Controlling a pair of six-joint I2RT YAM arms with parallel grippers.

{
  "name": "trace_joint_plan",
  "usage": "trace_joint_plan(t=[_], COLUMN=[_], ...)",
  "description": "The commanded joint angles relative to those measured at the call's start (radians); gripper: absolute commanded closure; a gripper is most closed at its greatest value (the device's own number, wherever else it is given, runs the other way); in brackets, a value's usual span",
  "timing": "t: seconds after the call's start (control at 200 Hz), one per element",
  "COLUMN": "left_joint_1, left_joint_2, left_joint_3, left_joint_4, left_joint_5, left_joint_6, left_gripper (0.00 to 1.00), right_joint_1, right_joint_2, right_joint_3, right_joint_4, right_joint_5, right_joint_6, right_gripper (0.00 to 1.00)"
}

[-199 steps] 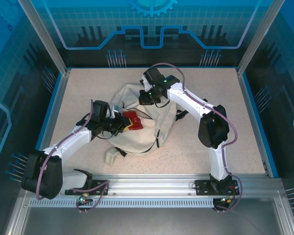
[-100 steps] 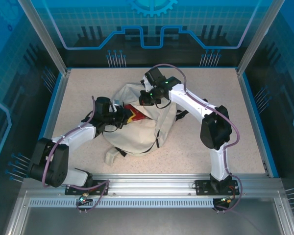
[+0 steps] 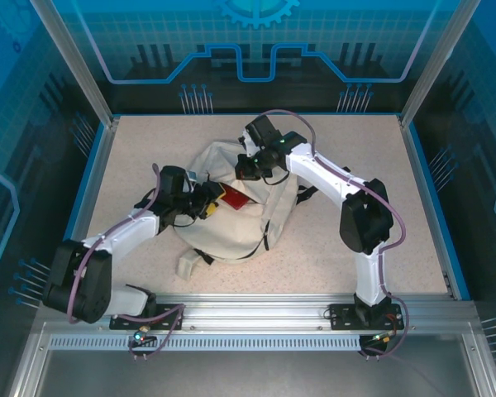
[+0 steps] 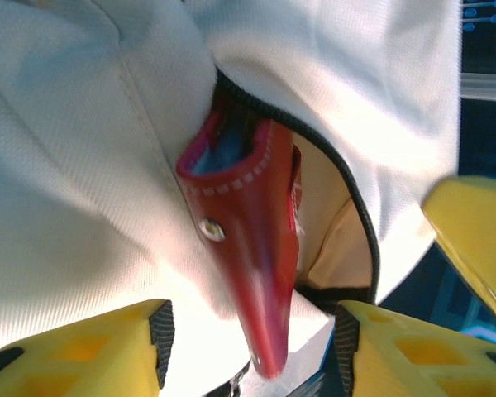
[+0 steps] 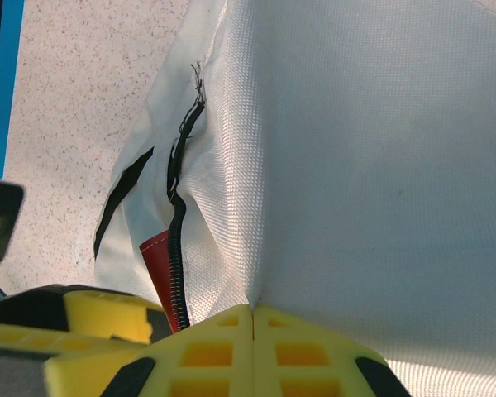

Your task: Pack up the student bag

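While the red case (image 4: 252, 248) sits only part-way in the mouth of the bag (image 3: 231, 227), slide-out looks the main risk: its near end juts clear of the cloth and nothing grips it. Left pincer (image 4: 248, 339) stands open, one yellow finger (image 4: 91, 347) on each side of the case's near end, a gap on both sides, no contact seen. If that arm draws back crooked, a finger could catch the case and drag it out. If it pushes in off-centre, the case could jam on the black zip (image 5: 178, 281) rather than pass under it.

Second risk: right pincer (image 5: 252, 331) is clamped on a fold of cream cloth at the bag's far rim, holding the mouth up. The pinch looks thin. Should the cloth slip, the mouth likely sags onto the case and shuts the way in.

Bag lies slumped on the table (image 3: 140, 149), about its middle. Left pincer is at the bag's left side, right at the opening. Right pincer touches the far upper rim, reaching in from the right side.
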Motion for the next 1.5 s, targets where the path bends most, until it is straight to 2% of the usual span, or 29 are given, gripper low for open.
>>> trace_joint_plan(t=[0.0,0.11,0.29,0.455,0.535,0.805,0.985,1.101,1.241,1.416,1.496], left_joint_1=[0.006,0.006,0.006,0.005,0.003,-0.076,-0.123,-0.118,-0.106,-0.072,-0.05], left_joint_2=[-0.033,-0.001,0.086,0.147,0.164,0.251,0.324,0.269,0.151,0.021,-0.006], left_joint_3=[-0.014,-0.023,-0.005,0.012,0.011,-0.008,-0.003,-0.027,-0.041,-0.018,0.028], left_joint_4=[-0.078,-0.006,0.126,0.162,0.204,0.452,0.567,0.515,0.332,0.0,-0.162], left_joint_5=[0.0,0.041,0.123,0.125,0.131,0.011,-0.067,-0.099,-0.095,-0.066,-0.046], left_joint_6=[0.053,0.018,-0.026,-0.034,-0.063,-0.263,-0.337,-0.309,-0.231,-0.109,-0.013], left_gripper=[0.51,0.62,0.63,0.83,0.88,0.91,0.84,0.74,0.64,0.52,0.47], right_joint_1=[-0.007,-0.007,-0.008,-0.008,-0.008,-0.009,-0.008,-0.01,-0.019,-0.012,-0.003], right_joint_2=[-0.05,-0.048,-0.047,-0.044,-0.041,-0.047,-0.048,-0.045,-0.028,0.002,0.0], right_joint_3=[-0.003,-0.006,-0.017,-0.02,-0.022,-0.041,-0.055,-0.071,-0.073,-0.082,-0.109], right_joint_4=[0.006,0.008,0.009,0.007,0.009,0.035,0.037,0.034,0.021,-0.003,-0.005], right_joint_5=[-0.049,-0.05,-0.05,-0.038,-0.039,-0.062,-0.056,-0.036,-0.008,0.001,-0.004], right_joint_6=[0.011,0.014,0.014,0.015,0.016,0.04,0.057,0.071,0.095,0.09,0.079], right_gripper=[1.0,1.0,1.0,1.0,1.0,1.0,1.0,1.0,1.0,1.0,1.0])
